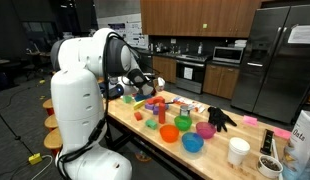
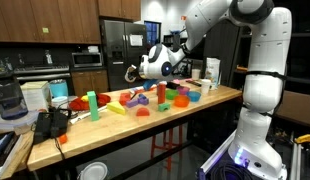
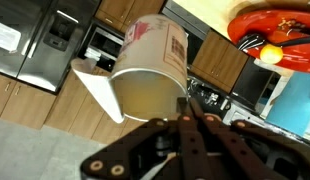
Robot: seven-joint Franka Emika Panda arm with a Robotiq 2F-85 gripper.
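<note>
White with red print on its side, a paper cup point(image 3: 150, 70) is held off the desk point(image 2: 115, 125) and lies tilted on its side, so that its round end faces the wrist camera. The fingers point(image 3: 165, 135) stand narrow and are pinched together on the edge of that end, at its lower right in the wrist view. Whether the end that faces the camera is the mouth or the base cannot be told.

In an exterior view the cup point(image 2: 153, 66) hangs in the air above the far part of the wooden desk, clear of the coloured things that lie under it. Among these are a red cylinder point(image 2: 92, 100) standing upright and a red block point(image 2: 142, 113).

In an exterior view the desk point(image 1: 135, 125) carries an orange bowl point(image 1: 170, 133), a blue bowl point(image 1: 192, 143), a green bowl point(image 1: 183, 123) and a pink bowl point(image 1: 205, 129) close together. A black glove point(image 1: 221, 118) lies just beyond them.
</note>
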